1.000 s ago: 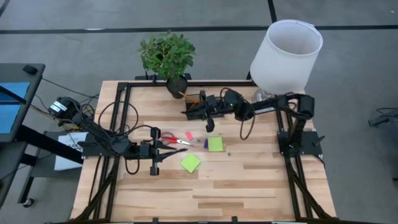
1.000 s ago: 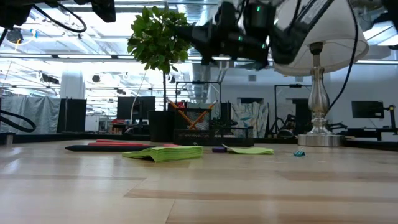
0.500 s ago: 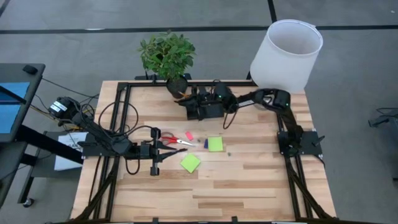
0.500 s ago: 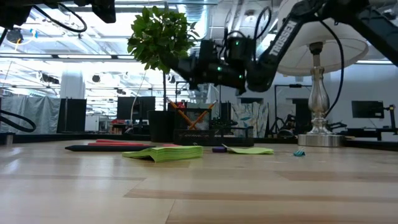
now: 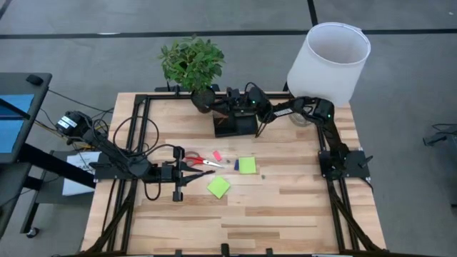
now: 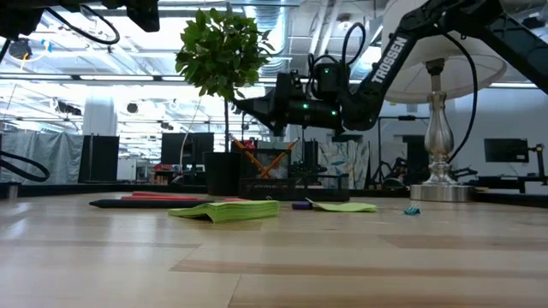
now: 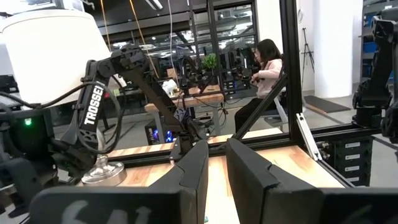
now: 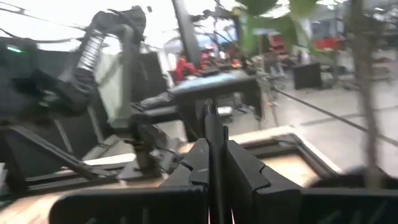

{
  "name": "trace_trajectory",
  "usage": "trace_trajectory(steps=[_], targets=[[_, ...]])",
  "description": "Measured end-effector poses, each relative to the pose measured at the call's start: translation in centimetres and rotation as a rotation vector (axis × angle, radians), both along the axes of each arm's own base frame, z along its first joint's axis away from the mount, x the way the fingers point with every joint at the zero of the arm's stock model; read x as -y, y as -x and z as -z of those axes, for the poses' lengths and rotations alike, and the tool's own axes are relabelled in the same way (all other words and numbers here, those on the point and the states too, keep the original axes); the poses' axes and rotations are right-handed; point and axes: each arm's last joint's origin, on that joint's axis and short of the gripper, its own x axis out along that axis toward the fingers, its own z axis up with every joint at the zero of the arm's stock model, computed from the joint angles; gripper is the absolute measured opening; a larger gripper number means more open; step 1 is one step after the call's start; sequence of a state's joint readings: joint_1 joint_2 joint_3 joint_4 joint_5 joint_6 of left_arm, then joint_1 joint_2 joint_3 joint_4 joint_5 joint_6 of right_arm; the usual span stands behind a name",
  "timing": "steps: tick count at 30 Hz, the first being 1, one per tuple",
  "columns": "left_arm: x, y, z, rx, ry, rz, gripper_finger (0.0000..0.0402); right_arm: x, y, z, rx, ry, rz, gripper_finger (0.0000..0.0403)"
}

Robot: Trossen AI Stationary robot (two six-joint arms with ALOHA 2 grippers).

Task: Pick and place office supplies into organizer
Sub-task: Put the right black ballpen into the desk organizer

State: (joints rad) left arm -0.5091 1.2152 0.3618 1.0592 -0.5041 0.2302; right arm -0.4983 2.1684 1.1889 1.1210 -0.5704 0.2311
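While right pincer [image 5: 216,102] pinches pen [image 8: 213,134] over organizer [image 5: 235,125], left pincer [image 5: 187,170] slightly spread.

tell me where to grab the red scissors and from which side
Probably across the metal blades just past the pivot, coming straight down. The scissors lie flat on the table, red handles toward the left tool, blades pointing at the small blue piece. The narrow blades would fit between the fingers better than the wide loops.
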Motion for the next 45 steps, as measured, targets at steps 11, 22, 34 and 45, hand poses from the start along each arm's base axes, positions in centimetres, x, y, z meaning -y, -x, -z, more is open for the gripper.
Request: trace_trajectory(steps=[11, 22, 34, 45], targets=[[0.0, 0.0, 0.0, 0.001, 0.001, 0.0, 0.0051, 1.0, -0.1, 0.8, -0.01, -0.014, 0.07, 0.0011], [0.0, 0.0, 0.0, 0.001, 0.003, 0.001, 0.0051, 1.3, -2.2, 1.4, 0.017, -0.078, 0.064, 0.0011], [0.0, 0.0, 0.0, 0.0, 0.007, 0.002, 0.0051, 1.1, -2.5, 1.9, -0.022, -0.115, 0.132, 0.0011], [0.0, 0.0, 0.1, -0.007, 0.004, 0.003, 0.0051, 1.1, -2.5, 1.9, -0.022, -0.127, 0.127, 0.0032]])
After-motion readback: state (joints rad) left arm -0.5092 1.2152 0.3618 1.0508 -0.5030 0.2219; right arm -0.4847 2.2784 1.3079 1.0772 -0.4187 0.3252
